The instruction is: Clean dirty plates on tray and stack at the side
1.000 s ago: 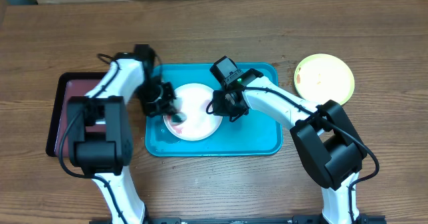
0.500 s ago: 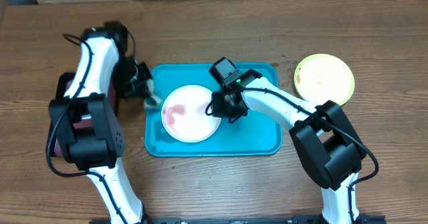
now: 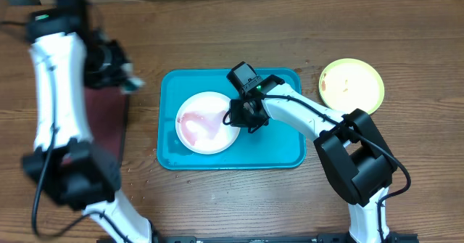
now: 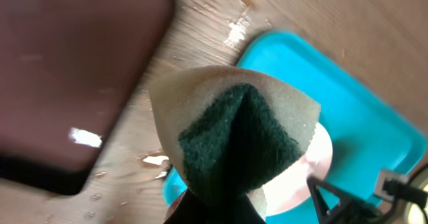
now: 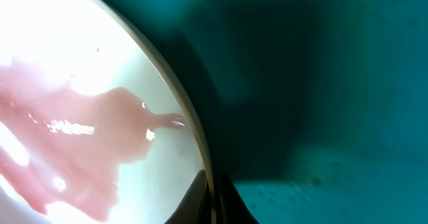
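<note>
The white plate [image 3: 206,123] lies in the teal tray [image 3: 283,145], a watery pink smear [image 5: 80,124] across it. My right gripper [image 3: 243,117] is shut on the plate's right rim [image 5: 195,140], one finger on each side of the edge. My left gripper [image 3: 123,78] hangs above the table left of the tray, shut on a tan sponge [image 4: 234,134] whose dark green scouring side faces the camera. A yellow-green plate [image 3: 351,85] sits on the bare table at the right, with a small red-brown mark near its left edge.
A dark maroon tray [image 3: 109,120] lies at the left, partly under my left arm. Water drops [image 4: 154,160] spot the wood between the two trays. Cardboard boxes line the table's far edge.
My left arm has swung up and left, away from the white plate, carrying the sponge past the teal tray's edge. The smear on the plate is now spread and paler. The right arm has not moved.
</note>
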Action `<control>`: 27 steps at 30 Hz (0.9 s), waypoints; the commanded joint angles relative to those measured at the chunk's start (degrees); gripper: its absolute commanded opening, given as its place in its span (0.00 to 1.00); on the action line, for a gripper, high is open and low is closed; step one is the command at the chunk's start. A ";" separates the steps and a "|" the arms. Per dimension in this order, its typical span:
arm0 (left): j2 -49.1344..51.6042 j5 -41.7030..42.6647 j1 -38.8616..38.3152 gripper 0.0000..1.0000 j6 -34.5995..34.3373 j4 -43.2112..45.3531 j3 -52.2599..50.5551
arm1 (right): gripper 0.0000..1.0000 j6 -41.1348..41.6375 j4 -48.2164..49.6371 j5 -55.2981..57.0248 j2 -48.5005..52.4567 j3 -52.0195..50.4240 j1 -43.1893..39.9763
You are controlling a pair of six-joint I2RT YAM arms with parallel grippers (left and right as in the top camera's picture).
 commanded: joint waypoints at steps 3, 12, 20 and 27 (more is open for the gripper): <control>-6.51 -5.77 11.58 0.04 -3.89 -3.69 1.68 | 0.04 -1.84 -6.82 6.51 -1.55 6.84 -0.22; -6.43 -5.75 20.35 0.04 -6.49 -0.52 -5.64 | 0.04 -11.61 -21.94 39.23 -3.89 22.84 5.46; -6.38 -4.24 20.41 0.04 -6.47 5.33 -14.71 | 0.04 -26.45 -24.39 70.69 -3.89 29.57 17.79; -6.38 -2.99 20.48 0.04 -6.23 5.40 -15.28 | 0.04 -33.27 -23.26 86.75 -3.89 29.66 24.96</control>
